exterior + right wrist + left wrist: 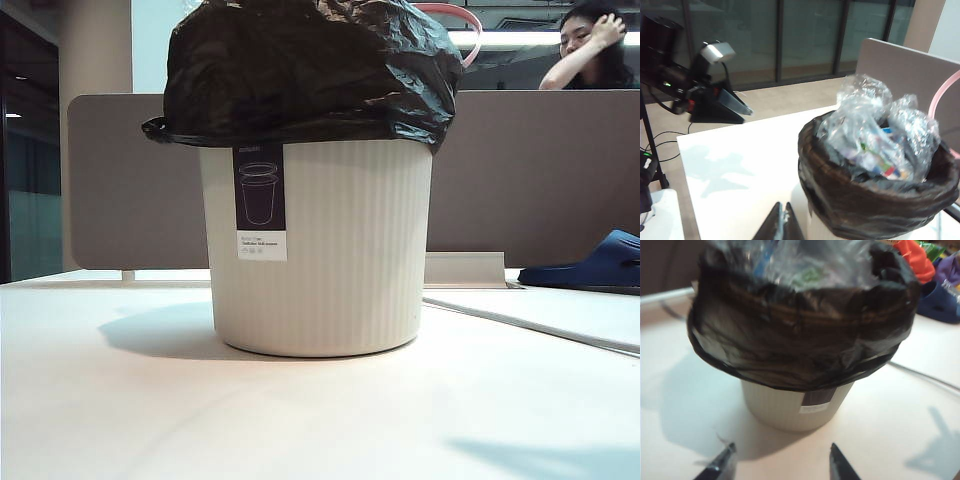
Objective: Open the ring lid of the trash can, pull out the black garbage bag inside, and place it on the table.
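Observation:
The cream ribbed trash can (330, 250) stands mid-table on the white table (150, 420). The glossy black garbage bag (300, 70) bulges over its rim, with clear film (865, 115) bunched on top. Behind the bag, the pink ring lid (470, 35) stands tipped up; its arc (940, 95) also shows in the right wrist view. My left gripper (782, 450) is open and empty, held back from the can (790, 410) above the table. My right gripper (783, 209) is shut, beside the can and clear of the bag (875, 200). Neither gripper shows in the exterior view.
A dark blue slipper (590, 265) lies at the back right. The grey-brown partition panel (130, 180) runs along the table's rear. Orange and green items (912, 260) sit beyond the can. My left arm (705, 95) hangs over the table's front left part.

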`<state>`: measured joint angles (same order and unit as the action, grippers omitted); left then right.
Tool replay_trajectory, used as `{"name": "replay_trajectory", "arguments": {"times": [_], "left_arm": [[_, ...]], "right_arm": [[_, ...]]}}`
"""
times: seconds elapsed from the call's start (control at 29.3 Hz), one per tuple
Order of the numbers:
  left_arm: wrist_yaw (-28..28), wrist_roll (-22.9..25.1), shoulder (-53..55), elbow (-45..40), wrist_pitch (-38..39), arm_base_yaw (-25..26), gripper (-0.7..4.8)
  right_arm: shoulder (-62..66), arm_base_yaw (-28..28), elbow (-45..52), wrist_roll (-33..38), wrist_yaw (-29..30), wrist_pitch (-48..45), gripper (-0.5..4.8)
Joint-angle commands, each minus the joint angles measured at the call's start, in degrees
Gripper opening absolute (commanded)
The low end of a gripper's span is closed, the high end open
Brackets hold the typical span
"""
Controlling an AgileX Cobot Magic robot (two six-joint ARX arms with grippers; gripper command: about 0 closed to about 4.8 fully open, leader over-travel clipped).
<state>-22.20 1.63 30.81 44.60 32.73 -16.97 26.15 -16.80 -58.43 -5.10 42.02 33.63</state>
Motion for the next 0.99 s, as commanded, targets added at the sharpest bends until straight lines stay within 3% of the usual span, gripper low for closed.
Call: {"name": "replay_trajectory", "arguments": {"times": [0.03,0.27,0.41,0.58,0.65,0.72,0.99], "left_arm": [[-1.25,-6.43,-0.02,-4.74,-8.52,2.29,2.37],[-3.43,-23.21,0.11,-13.55,-26.75,8.72,2.38],[-9.68,-33.97,2.36,-18.73,-39.6,13.09,2.38],[-15.72,-39.32,9.44,-22.27,-48.41,15.8,2.48],[-17.35,-40.74,13.05,-22.29,-51.65,15.91,2.82],[-18.14,-42.95,16.2,-22.29,-55.74,15.91,3.17],[-17.73,-53.59,27.5,-22.14,-70.9,15.91,3.18]], "right_arm": [[-2.1,-0.04,3.06,2.49,-0.33,-2.75,-0.04],[-5.55,-0.07,11.65,9.42,-2.36,-9.4,-0.04],[-6.75,-0.07,16.39,13.99,-2.34,-15.23,-0.04],[-6.78,-0.07,19.67,17.16,-4.15,-20.09,-0.04],[-6.78,-0.07,20.65,17.75,-5.05,-21.73,-0.04],[-6.73,-0.07,21.88,18.91,-5.05,-23.89,-0.04],[-5.75,-0.07,23.54,19.89,-10.19,-25.35,-0.04]]}}
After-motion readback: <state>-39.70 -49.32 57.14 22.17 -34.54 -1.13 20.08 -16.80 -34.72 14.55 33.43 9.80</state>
